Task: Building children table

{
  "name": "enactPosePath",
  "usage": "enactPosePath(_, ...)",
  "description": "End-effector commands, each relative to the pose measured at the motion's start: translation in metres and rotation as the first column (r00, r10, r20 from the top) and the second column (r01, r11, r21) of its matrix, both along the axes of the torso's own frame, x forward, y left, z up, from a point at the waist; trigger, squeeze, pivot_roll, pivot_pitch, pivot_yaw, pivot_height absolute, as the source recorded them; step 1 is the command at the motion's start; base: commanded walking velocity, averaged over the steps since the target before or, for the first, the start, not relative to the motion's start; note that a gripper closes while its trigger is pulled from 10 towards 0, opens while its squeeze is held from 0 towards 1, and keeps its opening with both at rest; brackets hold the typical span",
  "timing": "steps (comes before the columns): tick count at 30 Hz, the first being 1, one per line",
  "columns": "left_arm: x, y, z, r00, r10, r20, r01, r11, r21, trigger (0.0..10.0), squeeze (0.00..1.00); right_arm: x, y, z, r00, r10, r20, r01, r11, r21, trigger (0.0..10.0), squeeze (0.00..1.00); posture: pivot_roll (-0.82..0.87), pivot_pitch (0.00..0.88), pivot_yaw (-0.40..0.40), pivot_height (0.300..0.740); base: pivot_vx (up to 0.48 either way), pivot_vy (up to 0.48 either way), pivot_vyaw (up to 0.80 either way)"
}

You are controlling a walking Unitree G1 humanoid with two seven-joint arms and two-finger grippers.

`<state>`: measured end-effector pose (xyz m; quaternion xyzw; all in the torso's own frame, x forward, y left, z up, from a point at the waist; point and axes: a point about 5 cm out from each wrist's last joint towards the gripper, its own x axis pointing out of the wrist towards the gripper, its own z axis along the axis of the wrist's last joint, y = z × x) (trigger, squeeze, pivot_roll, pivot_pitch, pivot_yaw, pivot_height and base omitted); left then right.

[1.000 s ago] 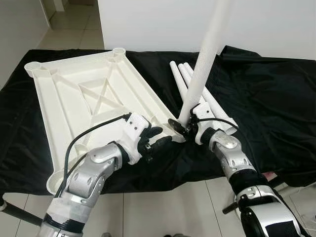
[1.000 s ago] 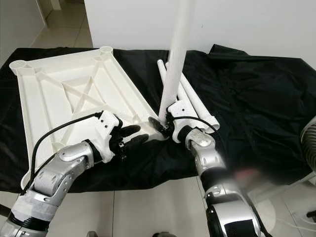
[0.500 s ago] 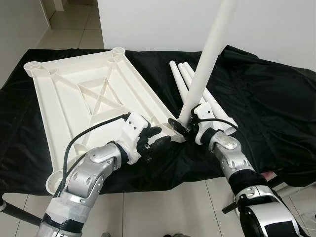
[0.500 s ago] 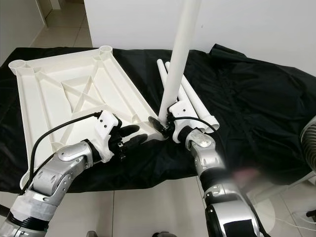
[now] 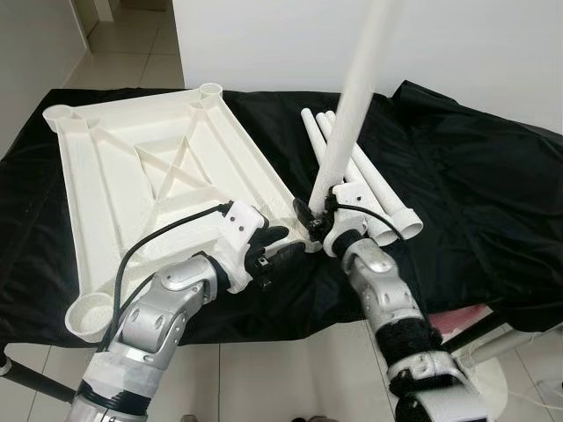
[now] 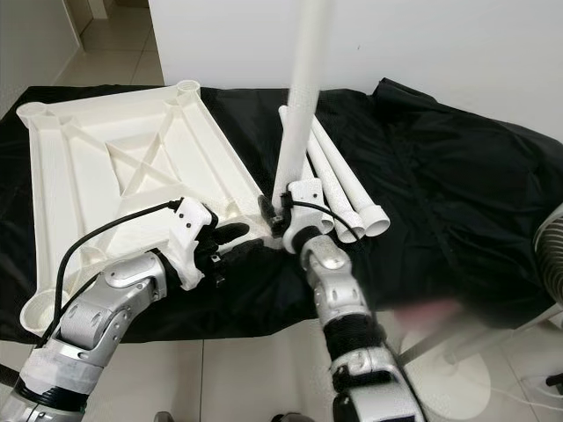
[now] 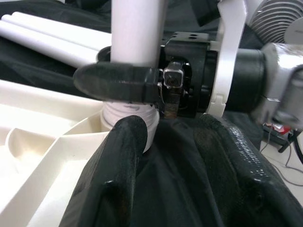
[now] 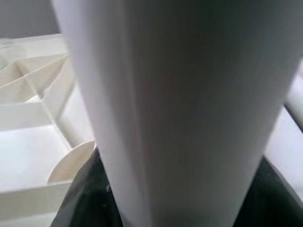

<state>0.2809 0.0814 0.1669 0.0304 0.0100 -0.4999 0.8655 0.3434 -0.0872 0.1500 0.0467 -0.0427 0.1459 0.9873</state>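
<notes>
Here, a white tabletop lies upside down on a table covered with black cloth, ribbed underside up. Its long axis runs from the near-left corner away toward the far wall, and round sockets sit at its corners.

We see the right pincer pinching a white leg close to its lower end. The leg stands nearly upright, leaning slightly right toward the top, and its upper end runs out of the picture. Its lower, threaded end sits at the tabletop's near-right corner socket; the left wrist view shows the threads at the socket's rim, one black finger wrapped across the tube just above.

The left pincer rests just beside that same corner on the near side, its two fingers spread over the black cloth with nothing between them, one tip close to the socket.

Three more legs lie side by side on the cloth just right of the tabletop, pointing from near-right to far-left, flared ends toward us.

Below the near edge, pale floor tiles.
</notes>
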Motion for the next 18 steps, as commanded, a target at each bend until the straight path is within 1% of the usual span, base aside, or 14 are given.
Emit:
enactPosePath(1,-0.002,-0.001,-0.005,1.0,-0.009,-0.024,0.009,1.0,0.019,10.0,0.0,-0.004,-0.002,-0.011,0.995,-0.083,-0.059,0.084,0.996,0.014,10.0,0.0,-0.05,0.084,-0.037,0.74,0.0,0.0,0.0)
enactPosePath(2,-0.002,-0.001,-0.005,1.0,-0.009,-0.024,0.01,1.0,0.02,10.0,0.0,-0.006,-0.001,-0.014,0.988,-0.131,-0.076,0.134,0.991,0.027,10.0,0.0,-0.05,0.085,-0.035,0.74,0.0,0.0,0.0)
enactPosePath(3,-0.002,-0.001,-0.005,1.0,-0.009,-0.024,0.01,1.0,0.02,10.0,0.0,-0.006,-0.001,-0.014,0.988,-0.131,-0.076,0.134,0.991,0.027,10.0,0.0,-0.05,0.085,-0.035,0.74,0.0,0.0,0.0)
enactPosePath(4,-0.002,-0.001,-0.005,1.0,-0.01,-0.024,0.01,1.0,0.021,10.0,0.0,-0.01,0.002,-0.017,0.976,-0.195,-0.098,0.199,0.979,0.036,10.0,0.0,-0.05,0.086,-0.033,0.74,0.0,0.0,0.0)
enactPosePath(5,-0.002,-0.001,-0.005,1.0,-0.01,-0.024,0.01,1.0,0.021,10.0,0.0,-0.01,0.002,-0.017,0.976,-0.195,-0.098,0.199,0.979,0.036,10.0,0.0,-0.05,0.086,-0.033,0.74,0.0,0.0,0.0)
enactPosePath(6,-0.001,0.0,-0.005,1.0,-0.01,-0.024,0.01,1.0,0.021,10.0,0.0,-0.013,0.003,-0.017,0.969,-0.228,-0.095,0.232,0.972,0.033,10.0,0.0,-0.05,0.086,-0.031,0.74,0.0,0.0,0.0)
enactPosePath(7,-0.001,0.0,-0.005,1.0,-0.01,-0.024,0.01,1.0,0.021,10.0,0.0,-0.013,0.003,-0.017,0.969,-0.228,-0.095,0.232,0.972,0.033,10.0,0.0,-0.05,0.086,-0.031,0.74,0.0,0.0,0.0)
enactPosePath(9,-0.001,0.0,-0.005,1.0,-0.009,-0.025,0.01,1.0,0.022,10.0,0.0,-0.016,0.003,-0.015,0.959,-0.269,-0.085,0.272,0.962,0.021,10.0,0.0,-0.05,0.086,-0.03,0.74,0.0,0.0,0.0)
enactPosePath(10,-0.001,0.0,-0.005,1.0,-0.009,-0.025,0.009,1.0,0.023,10.0,0.0,-0.016,0.001,-0.014,0.955,-0.287,-0.077,0.289,0.957,0.017,10.0,0.0,-0.05,0.086,-0.03,0.74,0.0,0.0,0.0)
enactPosePath(13,-0.001,0.001,-0.004,1.0,-0.008,-0.024,0.009,1.0,0.025,10.0,0.0,-0.016,-0.003,-0.011,0.948,-0.312,-0.068,0.313,0.95,0.011,10.0,0.0,-0.05,0.085,-0.03,0.74,0.0,0.0,0.0)
enactPosePath(18,0.0,0.001,-0.003,1.0,-0.004,-0.021,0.004,1.0,0.024,10.0,0.0,-0.017,-0.005,-0.007,0.941,-0.334,-0.048,0.335,0.942,0.008,10.0,0.0,-0.05,0.084,-0.033,0.74,0.0,0.0,0.0)
